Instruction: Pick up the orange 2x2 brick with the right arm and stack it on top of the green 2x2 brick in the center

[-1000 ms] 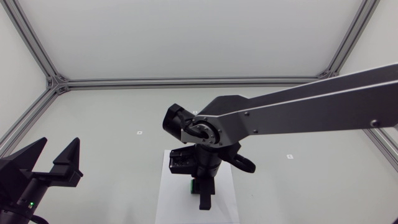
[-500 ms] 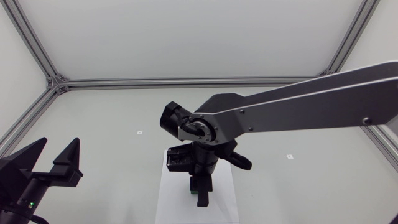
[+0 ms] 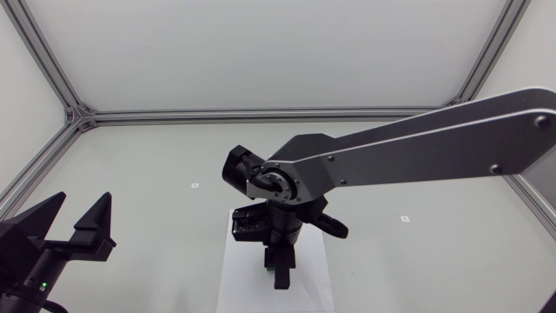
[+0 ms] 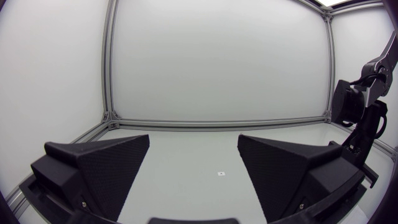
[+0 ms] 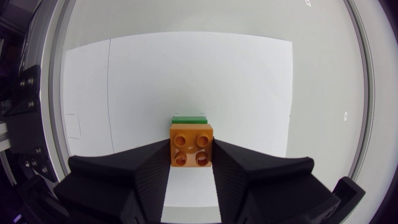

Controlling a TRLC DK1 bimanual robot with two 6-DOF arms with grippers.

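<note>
Orange brick (image 5: 191,145) is clamped between the two fingers (image 5: 146,165) of the right gripper (image 5: 191,152), one finger on each of two opposite side walls. The brick sits at the fingertips with its four studs facing up, toward the wrist.

Just left of and below it, a narrow strip of the green brick (image 5: 188,118) shows. The orange brick covers the rest of it. Whether the two bricks touch cannot be told. Both are over a white sheet (image 5: 249,93) that lies at the middle of the worktop's (image 3: 174,156) near edge.

Step in hand, by judgement: placement, with the grasp and carry complete. The next move calls for a slight shift left to hide the green strip, then a straight descent and firm press until the studs seat. Only then should the fingers part.

Orientation: the orange brick is square in plan and has no long axis. Its sides run parallel to those of the green brick, so no rotation appears needed.

Left gripper (image 3: 82,209) rests near the worktop's left near corner, fingers wide apart and holding nothing.
</note>
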